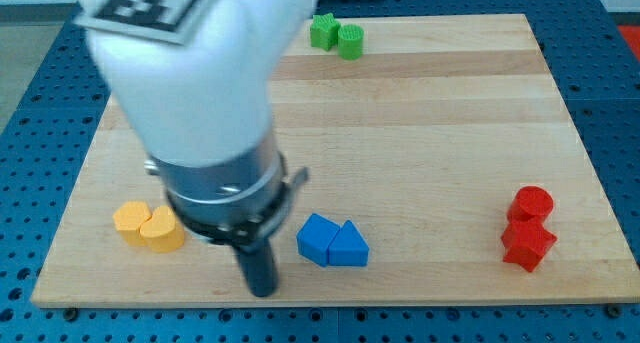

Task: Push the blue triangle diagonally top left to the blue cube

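Observation:
The blue triangle lies near the view's bottom centre of the wooden board. It touches the blue cube, which sits just to its upper left. My tip is at the end of the dark rod, near the board's bottom edge, to the left of and slightly below the blue cube, apart from both blue blocks. The arm's white and black body hides the board's upper left part.
A yellow hexagon-like block and a yellow heart-like block sit at the bottom left. A green star and a green cylinder sit at the top centre. A red cylinder and a red star-like block sit at the right.

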### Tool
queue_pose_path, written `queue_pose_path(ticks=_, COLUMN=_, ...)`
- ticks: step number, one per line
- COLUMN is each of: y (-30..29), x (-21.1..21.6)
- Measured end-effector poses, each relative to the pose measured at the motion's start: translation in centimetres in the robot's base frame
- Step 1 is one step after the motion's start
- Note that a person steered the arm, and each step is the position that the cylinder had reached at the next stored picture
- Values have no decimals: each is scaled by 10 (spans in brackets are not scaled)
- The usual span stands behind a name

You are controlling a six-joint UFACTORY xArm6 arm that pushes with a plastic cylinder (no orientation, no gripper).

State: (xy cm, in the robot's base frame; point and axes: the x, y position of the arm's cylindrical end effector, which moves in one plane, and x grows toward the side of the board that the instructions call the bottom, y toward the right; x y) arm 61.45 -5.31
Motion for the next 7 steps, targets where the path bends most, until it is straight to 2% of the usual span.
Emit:
queue_pose_path(ticks=1, y=58, x=0)
queue_pose_path(ticks=2, y=85, x=-8)
queue_pose_path(ticks=5, y=83, x=-43)
queue_pose_path(ticks=7, y=76, x=-86)
